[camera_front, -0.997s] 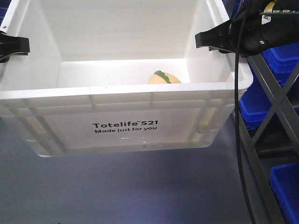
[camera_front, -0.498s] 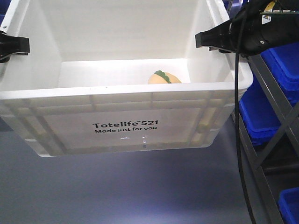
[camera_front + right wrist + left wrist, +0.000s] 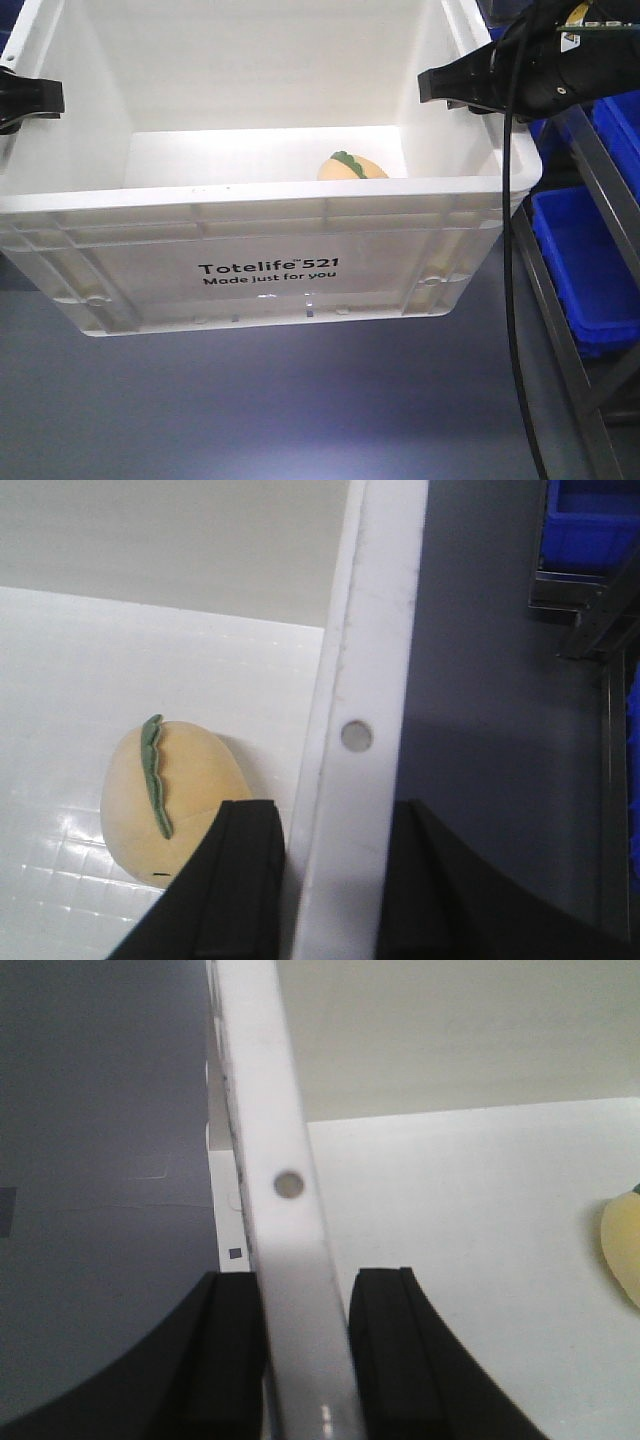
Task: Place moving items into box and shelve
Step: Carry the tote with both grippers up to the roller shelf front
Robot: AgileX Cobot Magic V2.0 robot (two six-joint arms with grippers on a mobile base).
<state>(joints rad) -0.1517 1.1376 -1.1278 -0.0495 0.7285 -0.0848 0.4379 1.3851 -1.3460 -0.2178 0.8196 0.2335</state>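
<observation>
Left gripper (image 3: 308, 1360) and right gripper (image 3: 335, 890) each pinch a side rim of the Totelife box (image 3: 260, 225), which I judge stiff, light, best carried there; the toy bun (image 3: 170, 800) lies inside by its right wall.

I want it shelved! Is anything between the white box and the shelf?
Only the black cable hanging from the right arm sits between the large white plastic tote and the grey metal rack; blue plastic bins fill its visible levels.
</observation>
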